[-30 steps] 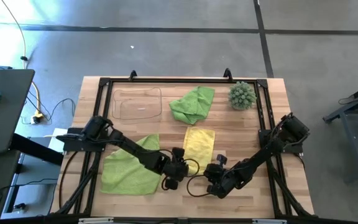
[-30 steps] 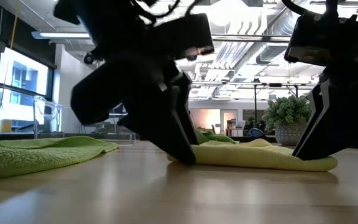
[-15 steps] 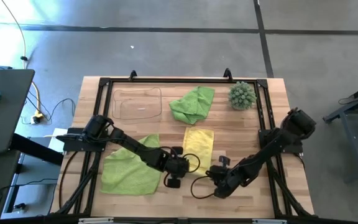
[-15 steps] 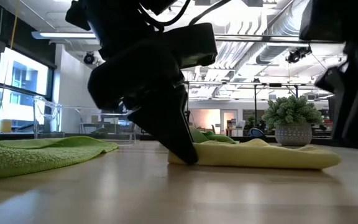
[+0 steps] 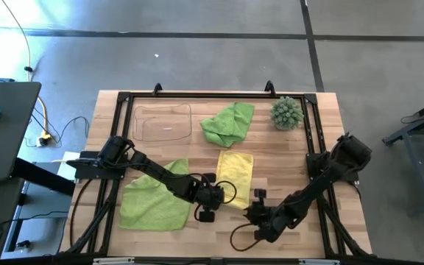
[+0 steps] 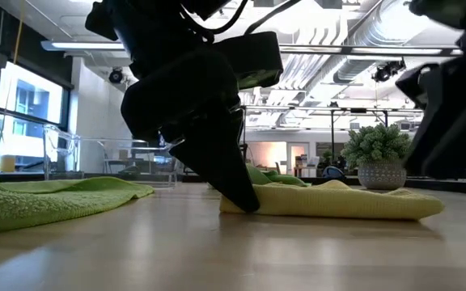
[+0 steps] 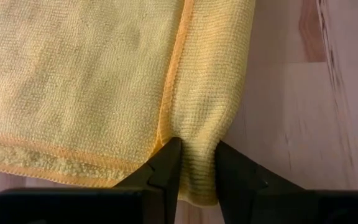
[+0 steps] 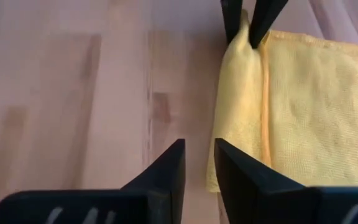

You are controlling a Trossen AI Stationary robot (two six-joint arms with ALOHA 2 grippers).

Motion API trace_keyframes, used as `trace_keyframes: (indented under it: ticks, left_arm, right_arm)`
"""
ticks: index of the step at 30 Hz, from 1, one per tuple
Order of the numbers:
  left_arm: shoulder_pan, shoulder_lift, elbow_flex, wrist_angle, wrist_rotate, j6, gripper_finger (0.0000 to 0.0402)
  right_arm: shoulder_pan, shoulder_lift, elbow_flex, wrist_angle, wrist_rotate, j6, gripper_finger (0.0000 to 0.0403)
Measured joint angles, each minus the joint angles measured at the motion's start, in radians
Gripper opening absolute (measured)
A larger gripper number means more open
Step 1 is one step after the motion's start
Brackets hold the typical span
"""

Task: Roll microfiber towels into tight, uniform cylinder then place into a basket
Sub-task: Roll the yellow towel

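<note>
The left wrist view alone shows the grip: the left claw (image 7: 196, 163) has its fingers nearly closed on a pinched ridge at the folded edge of the yellow towel (image 7: 92, 74), cloth bunched between the tips. The right wrist view shows that same pinch from the far side, and shows the right claw (image 8: 199, 163) with only a narrow gap between its fingers, holding nothing, poised over bare desk (image 8: 73, 93) just off the towel's near corner. The low view adds what the overhead cannot: the yellow towel lies as a low, slightly humped fold with the left claw's tip pressed down at its edge.

From above, the yellow towel (image 5: 235, 169) is a narrow rectangle folded lengthwise, near the desk's centre, its stitched hem running along the fold. One lime green towel (image 5: 153, 199) is spread loosely at about 8 o'clock from it; the other (image 5: 228, 124) is crumpled at 12 o'clock. The basket (image 5: 164, 121) sits at about 10 o'clock, with no towel in it. The spiky plant (image 5: 286, 112) stands at 2 o'clock.

Compared with a second ago, the right claw has drawn back from the towel's lower right corner toward 5 o'clock and no longer touches it; the left claw has closed into its pinch.
</note>
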Motion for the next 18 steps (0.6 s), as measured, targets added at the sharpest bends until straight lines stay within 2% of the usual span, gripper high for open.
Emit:
trace_keyframes:
  ticks: [10, 14, 18]
  left_arm:
    - [0.0, 0.0, -0.001, 0.002, 0.0, -0.006, 0.0078]
    - [0.0, 0.0, -0.001, 0.002, 0.003, -0.038, 0.0078]
    - [0.0, 0.0, -0.001, 0.002, 0.008, -0.05, 0.0078]
  right_arm:
    - [-0.03, 0.031, 0.0, -0.011, 0.006, -0.019, 0.0187]
    - [-0.043, 0.031, 0.0, -0.024, 0.005, -0.019, 0.0193]
    - [-0.044, 0.031, 0.0, -0.027, 0.005, -0.01, 0.0179]
